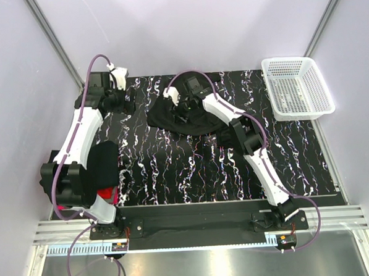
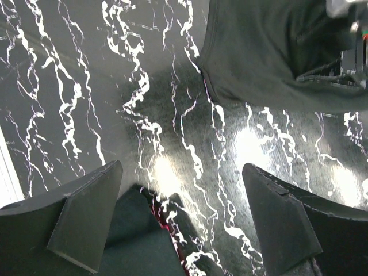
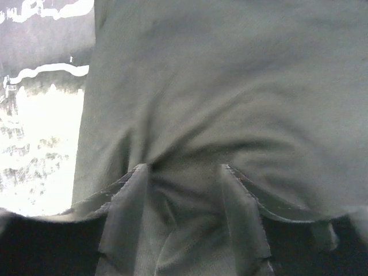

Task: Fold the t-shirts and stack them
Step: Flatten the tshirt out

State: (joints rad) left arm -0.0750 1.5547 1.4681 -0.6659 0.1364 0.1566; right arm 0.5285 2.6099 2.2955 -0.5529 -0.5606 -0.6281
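Note:
A crumpled black t-shirt (image 1: pixel 190 120) lies at the back middle of the table. It fills the right wrist view (image 3: pixel 230 86) and shows at the top right of the left wrist view (image 2: pixel 264 52). My right gripper (image 1: pixel 182 111) is down on its left part, and the jaws (image 3: pixel 184 172) are still apart over puckered cloth. My left gripper (image 1: pixel 126 104) hangs open and empty above bare table, left of the shirt (image 2: pixel 181 190). A pile of shirts, black on top (image 1: pixel 103 166) with red and pink below (image 1: pixel 108 194), lies at the near left under the left arm.
A white mesh basket (image 1: pixel 295 87) stands at the back right corner. White walls close in the back and sides. The black marbled table top (image 1: pixel 192 168) runs to a metal rail at the near edge, where both arm bases are bolted.

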